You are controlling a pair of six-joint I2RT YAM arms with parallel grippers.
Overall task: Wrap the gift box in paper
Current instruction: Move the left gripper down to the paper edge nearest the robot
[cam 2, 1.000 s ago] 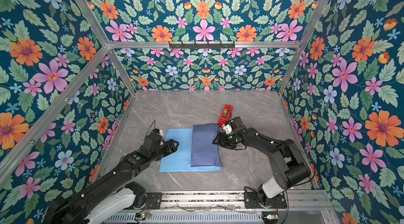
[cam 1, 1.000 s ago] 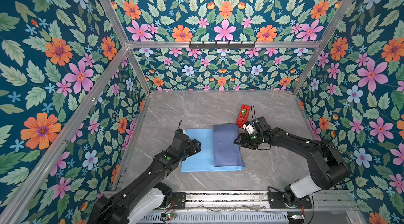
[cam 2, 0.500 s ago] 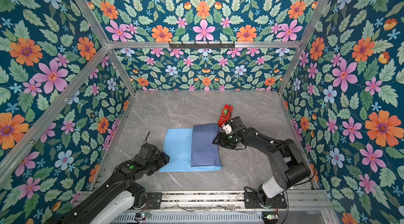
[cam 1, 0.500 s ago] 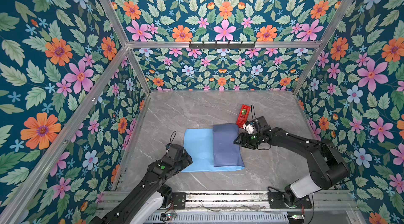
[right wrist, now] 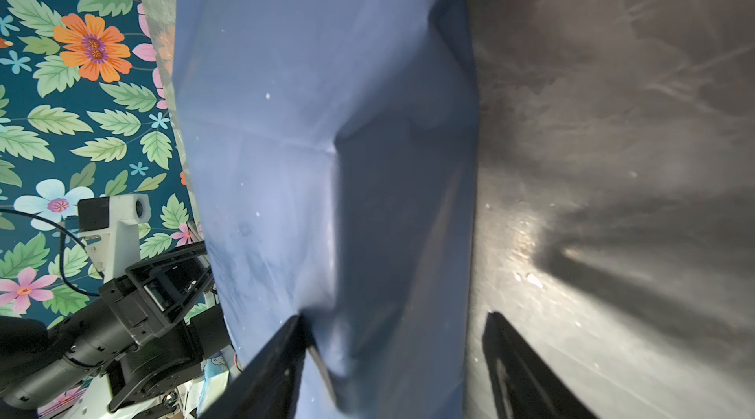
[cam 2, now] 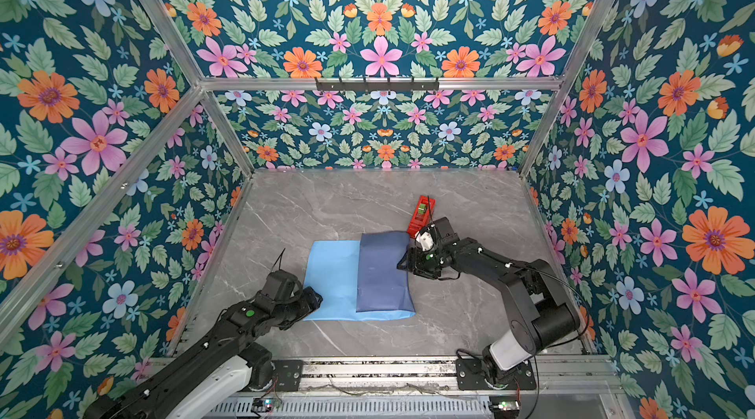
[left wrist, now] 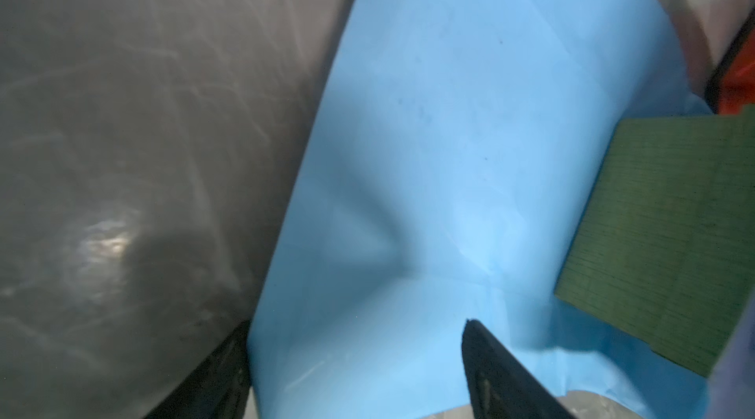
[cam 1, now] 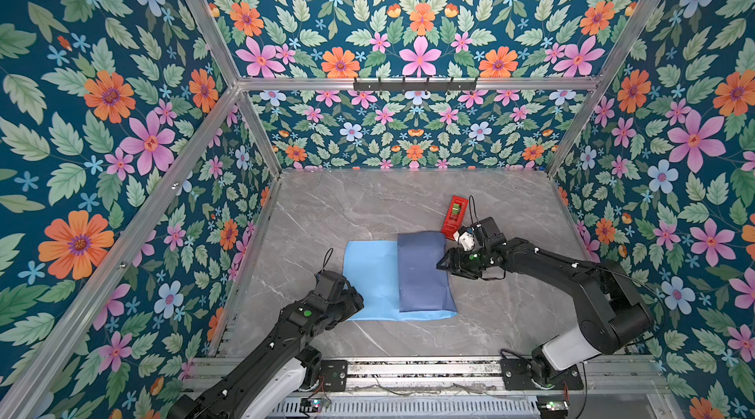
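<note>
Left gripper [cam 1: 357, 301] gapes wide over the paper's [cam 1: 369, 274] near-left corner; right gripper [cam 1: 442, 263], spread too, seems to touch its folded flap.

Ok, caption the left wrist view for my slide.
Left tool open at the edge of the sky-blue paper; olive gift box lies on it, partly covered.

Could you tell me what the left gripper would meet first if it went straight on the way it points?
The paper: the left gripper stands open astride its light-blue edge, with a raised crease just ahead. The gift box lies off to one side of that line and would probably be missed.
</note>
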